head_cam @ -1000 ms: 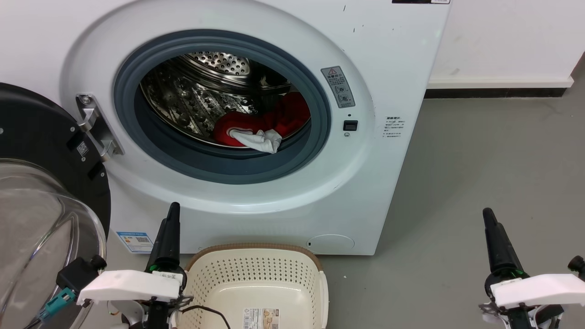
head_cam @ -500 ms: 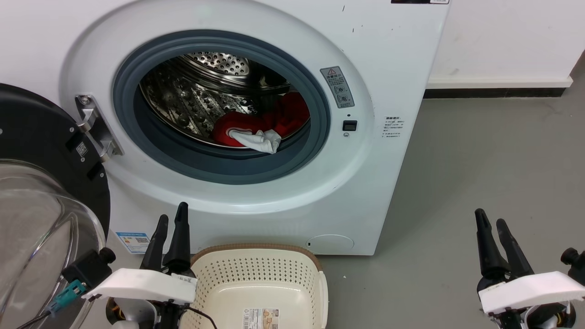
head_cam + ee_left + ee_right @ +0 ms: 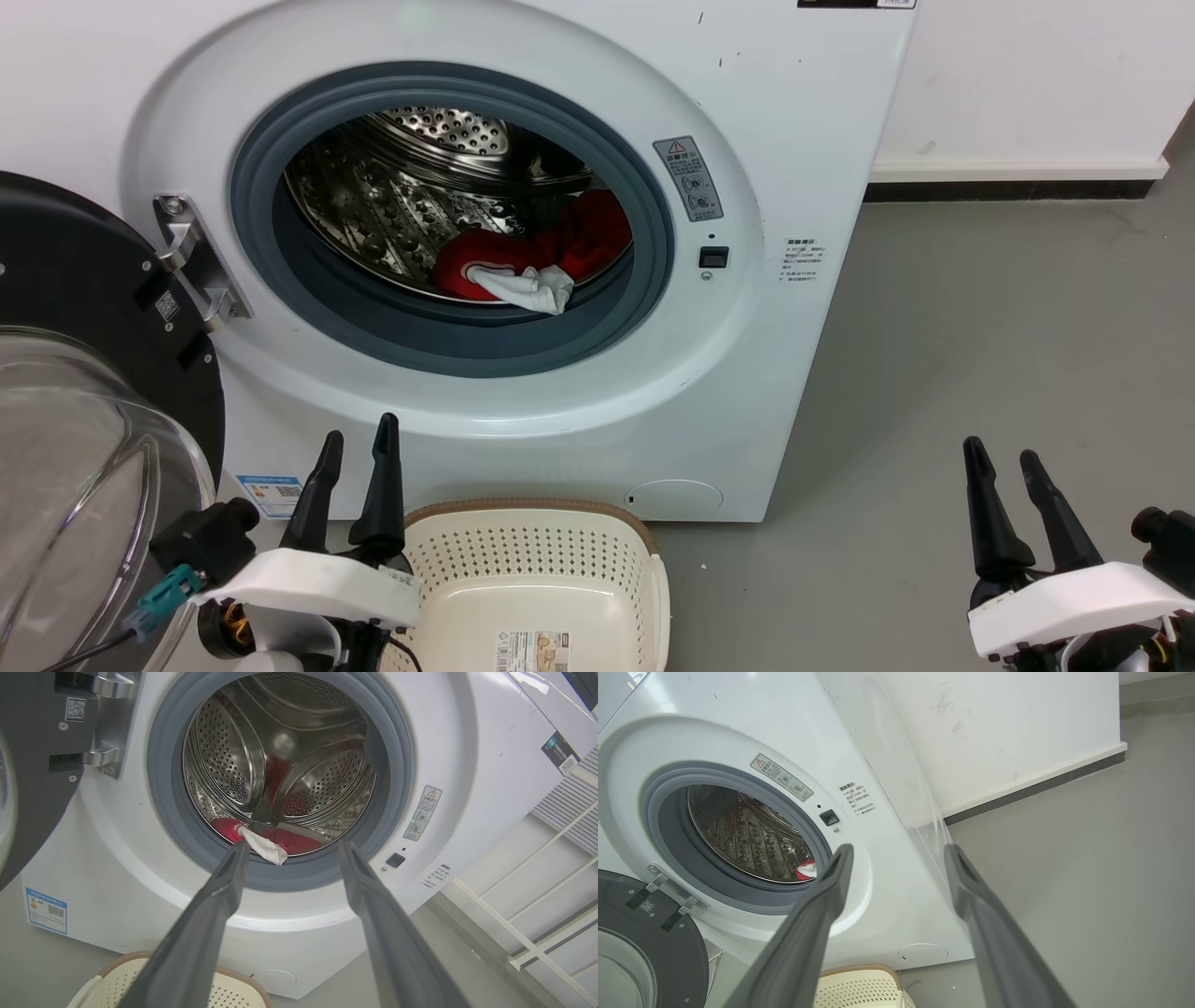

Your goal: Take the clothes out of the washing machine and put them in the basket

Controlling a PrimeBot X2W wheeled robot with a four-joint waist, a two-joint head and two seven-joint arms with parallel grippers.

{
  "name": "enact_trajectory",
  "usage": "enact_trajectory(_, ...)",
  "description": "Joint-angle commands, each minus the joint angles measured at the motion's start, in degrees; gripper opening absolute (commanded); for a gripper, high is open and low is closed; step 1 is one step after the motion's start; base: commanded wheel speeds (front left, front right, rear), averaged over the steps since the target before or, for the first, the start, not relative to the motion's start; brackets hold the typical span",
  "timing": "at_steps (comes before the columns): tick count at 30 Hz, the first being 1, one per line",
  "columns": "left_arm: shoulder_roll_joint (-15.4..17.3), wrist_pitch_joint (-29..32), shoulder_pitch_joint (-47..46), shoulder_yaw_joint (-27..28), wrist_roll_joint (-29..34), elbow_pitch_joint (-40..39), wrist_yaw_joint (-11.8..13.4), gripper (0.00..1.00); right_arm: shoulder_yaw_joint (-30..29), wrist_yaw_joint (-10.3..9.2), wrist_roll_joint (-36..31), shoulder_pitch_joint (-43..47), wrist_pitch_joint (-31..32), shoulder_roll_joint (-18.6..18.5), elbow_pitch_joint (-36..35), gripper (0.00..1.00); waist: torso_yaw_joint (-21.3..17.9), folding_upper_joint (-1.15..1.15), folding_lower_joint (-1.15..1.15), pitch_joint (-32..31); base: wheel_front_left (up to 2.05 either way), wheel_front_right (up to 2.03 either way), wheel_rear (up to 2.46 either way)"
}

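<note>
The white washing machine point(image 3: 803, 140) stands with its door open. Red clothes point(image 3: 583, 233) with a white cloth piece point(image 3: 527, 287) lie at the front of the steel drum, also seen as clothes point(image 3: 289, 841) and clothes point(image 3: 806, 870). The cream basket point(image 3: 523, 569) sits on the floor in front of the machine and nothing lies in it; its rim shows as basket point(image 3: 117, 970) and basket point(image 3: 859, 980). My left gripper point(image 3: 358, 441) is open beside the basket's left edge. My right gripper point(image 3: 999, 451) is open over bare floor at the right. In the wrist views left gripper point(image 3: 292, 845) and right gripper point(image 3: 899, 848) hold nothing.
The black-framed glass door point(image 3: 84, 392) hangs open at the left, close to my left arm. Grey floor point(image 3: 980, 327) stretches to the right of the machine up to a white wall with a dark skirting point(image 3: 1018, 189). A white rail frame point(image 3: 537, 933) stands beyond the machine.
Both grippers have turned and stayed open. The left arm has shifted slightly right, toward the basket. The clothes and basket have not moved.
</note>
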Motion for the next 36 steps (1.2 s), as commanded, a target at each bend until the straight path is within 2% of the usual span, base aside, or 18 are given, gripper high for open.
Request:
enact_trajectory(1,0.37,-0.64,-0.35,-0.25,2.02,-0.71,0.16,1.0,-0.05,0.0,-1.95,0.0,-0.15,-0.13,-1.11,1.0,0.04,0.0,0.0,-0.04,0.0,0.0,0.0)
enact_trajectory(10,0.67,-2.01,-0.26,-0.8,8.36,-0.51,0.32,1.0,-0.2,0.0,-7.87,0.68,-0.51,-0.13,-2.22,1.0,0.09,0.0,0.0,-0.1,0.0,0.0,0.0)
enact_trajectory(36,0.88,-5.2,-0.04,-1.92,21.59,1.99,1.13,1.0,-0.24,-0.01,-20.72,1.94,-1.83,-0.12,-3.38,1.0,0.12,0.0,0.0,0.06,0.0,0.0,0.0)
